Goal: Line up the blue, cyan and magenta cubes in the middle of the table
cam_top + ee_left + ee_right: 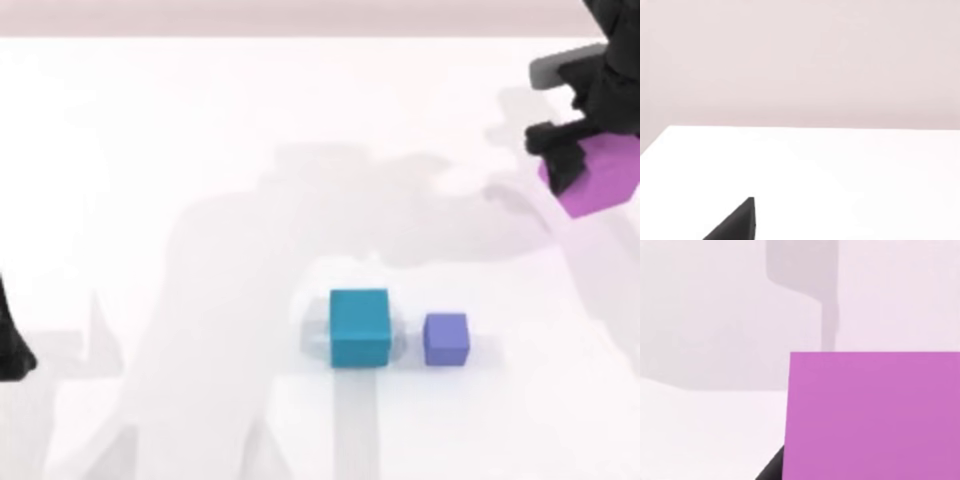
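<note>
1. Table [200, 150]: plain white, pale pinkish-grey band along 1 edge.
2. Cyan cube [359, 327]: teal-cyan.
3. Blue cube [445, 339]: periwinkle.
4. Magenta cube [600, 178]: pink-magenta.
5. Right gripper [565, 150]: black.

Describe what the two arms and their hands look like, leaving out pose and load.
Both arms are matte black with blocky, angular links. No cables, markings or labels can be made out. The right hand, at the top view's right, is dark and chunky with a grey slab-like part beside it. Of the left arm only a black sliver shows at the left edge; the left wrist view shows one black wedge-shaped tip.
</note>
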Tool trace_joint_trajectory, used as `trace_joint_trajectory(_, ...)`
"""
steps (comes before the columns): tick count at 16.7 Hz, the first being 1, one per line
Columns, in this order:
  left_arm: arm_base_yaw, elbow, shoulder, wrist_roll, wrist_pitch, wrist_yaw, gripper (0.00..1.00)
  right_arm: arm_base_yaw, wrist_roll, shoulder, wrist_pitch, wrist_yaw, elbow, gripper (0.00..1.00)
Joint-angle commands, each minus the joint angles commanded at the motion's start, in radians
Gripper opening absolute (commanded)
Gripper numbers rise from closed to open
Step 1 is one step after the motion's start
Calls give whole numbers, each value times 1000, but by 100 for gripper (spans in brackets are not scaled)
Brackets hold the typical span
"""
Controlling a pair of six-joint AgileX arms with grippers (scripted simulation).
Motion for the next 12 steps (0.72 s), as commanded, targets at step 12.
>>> trace_joint_trajectory(12,0,0,0,0,0,0,100,342,507,310,-304,5,571,0)
